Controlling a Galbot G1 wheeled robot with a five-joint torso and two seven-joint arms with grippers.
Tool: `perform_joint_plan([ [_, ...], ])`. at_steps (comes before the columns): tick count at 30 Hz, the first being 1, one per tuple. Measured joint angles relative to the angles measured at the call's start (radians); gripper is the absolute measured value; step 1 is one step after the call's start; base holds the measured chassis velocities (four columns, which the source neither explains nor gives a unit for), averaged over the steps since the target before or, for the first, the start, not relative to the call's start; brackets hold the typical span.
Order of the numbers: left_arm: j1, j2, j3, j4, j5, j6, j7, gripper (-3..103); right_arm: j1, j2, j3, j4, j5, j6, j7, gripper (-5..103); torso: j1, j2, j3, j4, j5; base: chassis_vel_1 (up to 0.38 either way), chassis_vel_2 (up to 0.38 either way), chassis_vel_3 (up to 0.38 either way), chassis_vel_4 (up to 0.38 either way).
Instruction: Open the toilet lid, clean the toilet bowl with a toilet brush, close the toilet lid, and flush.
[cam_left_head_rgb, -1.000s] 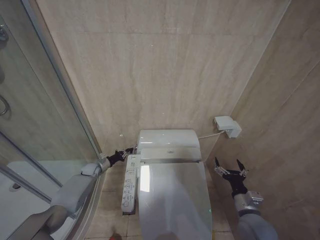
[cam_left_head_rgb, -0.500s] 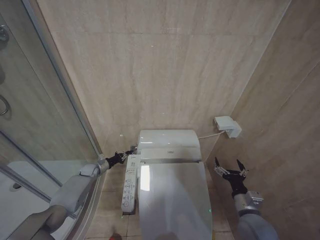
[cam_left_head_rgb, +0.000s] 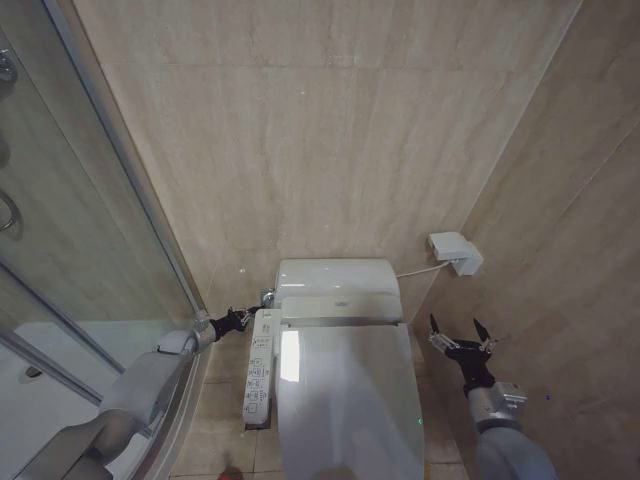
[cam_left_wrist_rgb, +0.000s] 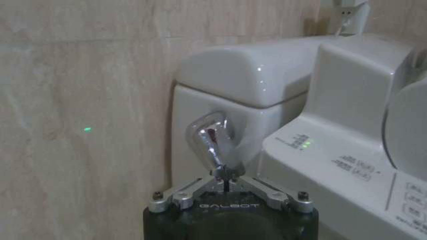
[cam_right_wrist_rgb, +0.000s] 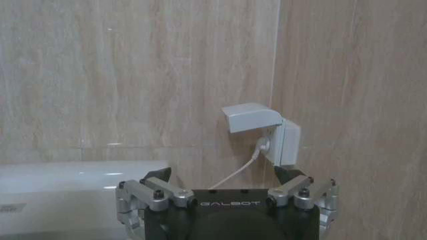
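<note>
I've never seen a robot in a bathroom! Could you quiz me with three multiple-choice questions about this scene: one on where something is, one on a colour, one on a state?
1. Where is the left gripper?
A. at the chrome flush handle on the tank's side
B. on the wall socket
C. inside the bowl

2. What colour is the toilet lid?
A. black
B. white
C. red

3. How is the lid?
A. raised
B. removed
C. closed

Answers: 1 A, fingertips meet at the handle's end. 2 B, glossy white. 3 C, it lies flat over the bowl.
</note>
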Motion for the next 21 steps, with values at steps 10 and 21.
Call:
perform_joint_plan([
  [10,-0.003,-0.002,-0.007,-0.007,-0.004,-0.009,-0.021,0,0.000,0.000,0.000,0.000,0.000,0.000,0.000,100,0.000,0.000,0.000,-0.0001,0.0001,0.000,0.000,0.000,0.000],
  [21,-0.002,-0.017,-0.014,0.004,-0.004,-0.018,-0.029,0,0.000,0.000,0.000,0.000,0.000,0.000,0.000,100,0.000,0.000,0.000,-0.0003,0.0002,0.000,0.000,0.000,0.000],
])
